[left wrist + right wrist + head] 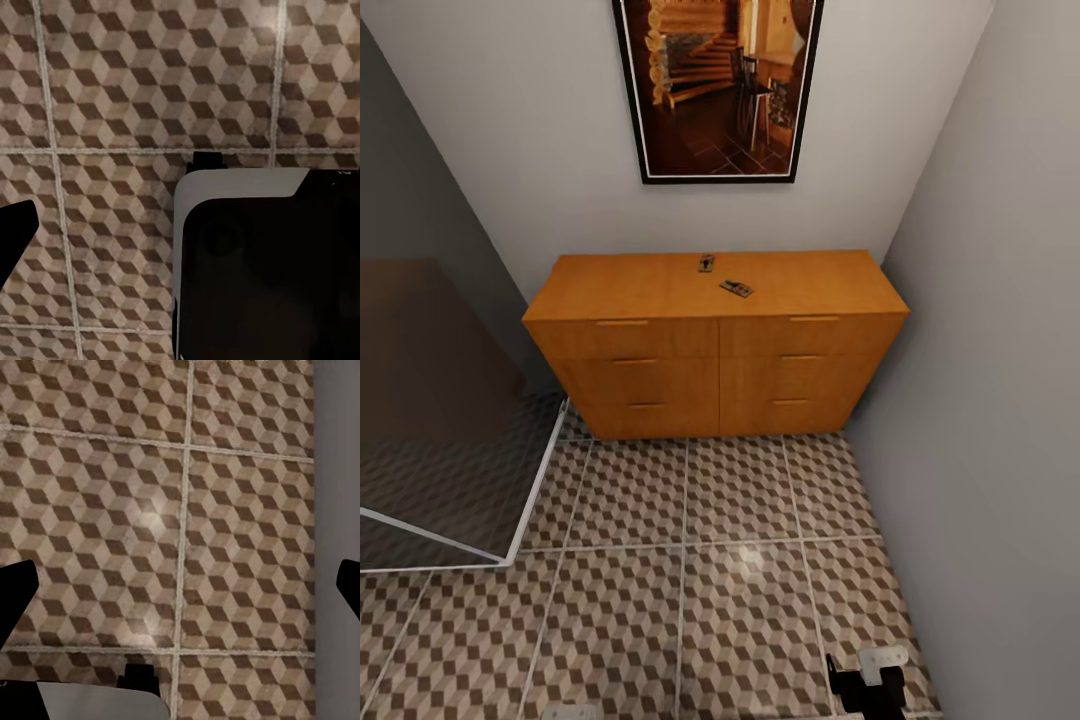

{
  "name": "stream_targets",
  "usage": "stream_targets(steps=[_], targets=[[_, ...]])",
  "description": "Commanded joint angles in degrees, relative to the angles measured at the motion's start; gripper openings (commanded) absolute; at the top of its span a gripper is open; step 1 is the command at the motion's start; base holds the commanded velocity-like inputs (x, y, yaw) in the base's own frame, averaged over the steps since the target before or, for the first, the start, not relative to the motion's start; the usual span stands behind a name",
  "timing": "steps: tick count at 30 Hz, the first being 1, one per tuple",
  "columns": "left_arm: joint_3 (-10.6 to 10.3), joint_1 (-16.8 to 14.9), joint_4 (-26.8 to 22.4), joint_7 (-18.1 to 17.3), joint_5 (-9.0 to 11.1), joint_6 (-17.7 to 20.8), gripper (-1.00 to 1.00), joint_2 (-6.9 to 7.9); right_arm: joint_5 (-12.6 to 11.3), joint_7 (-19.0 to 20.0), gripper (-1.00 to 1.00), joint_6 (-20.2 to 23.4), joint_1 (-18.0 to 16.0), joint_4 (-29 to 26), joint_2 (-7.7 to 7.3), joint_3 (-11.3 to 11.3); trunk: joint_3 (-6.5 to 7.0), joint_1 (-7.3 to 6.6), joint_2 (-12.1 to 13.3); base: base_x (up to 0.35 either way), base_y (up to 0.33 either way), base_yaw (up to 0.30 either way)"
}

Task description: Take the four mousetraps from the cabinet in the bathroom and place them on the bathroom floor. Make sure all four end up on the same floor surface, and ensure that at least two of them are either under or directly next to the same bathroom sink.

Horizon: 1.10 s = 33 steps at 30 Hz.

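Framed picture (718,90) hanging above cabinet (715,345); two mousetraps (736,289) lying on top. Tiled floor (690,590). Right gripper (180,585) jaws spreading wide; left gripper's jaw state: cannot tell.

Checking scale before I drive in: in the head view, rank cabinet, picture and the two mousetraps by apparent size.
1. cabinet
2. picture, cut off by the frame's top edge
3. the mousetraps: both tiny and look alike, so unranked.
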Motion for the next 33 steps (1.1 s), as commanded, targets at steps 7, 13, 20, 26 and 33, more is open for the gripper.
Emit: stream_targets(steps=[7, 13, 20, 26, 33], targets=[[-0.48, -0.08, 0.21, 0.11, 0.25, -0.35, 1.0, -0.04, 0.2, -0.08, 1.0, -0.06, -0.04, 0.11, -0.04, 0.46, 0.57, 0.03, -0.09, 0.0, 0.0, 0.0], [-0.48, -0.08, 0.21, 0.1, 0.25, -0.35, 1.0, -0.04, 0.2, -0.02, 1.0, -0.06, -0.04, 0.12, -0.02, 0.46, 1.13, 0.03, -0.09, 0.0, 0.0, 0.0], [-0.48, -0.08, 0.21, 0.09, 0.25, -0.37, 1.0, -0.04, 0.2, 0.0, 1.0, -0.07, -0.04, 0.12, -0.04, 0.46, 1.78, 0.03, -0.09, 0.0, 0.0, 0.0], [-0.48, -0.08, 0.21, 0.09, 0.25, -0.36, 1.0, -0.04, 0.2, 0.0, 1.0, -0.06, -0.04, 0.12, 0.04, 0.46, 2.33, 0.03, -0.09, 0.0, 0.0, 0.0], [-0.48, -0.08, 0.21, 0.09, 0.25, -0.35, 1.0, -0.04, 0.2, 0.0, 1.0, -0.06, -0.04, 0.12, 0.02, 0.46, 2.98, 0.03, -0.09, 0.0, 0.0, 0.0]])
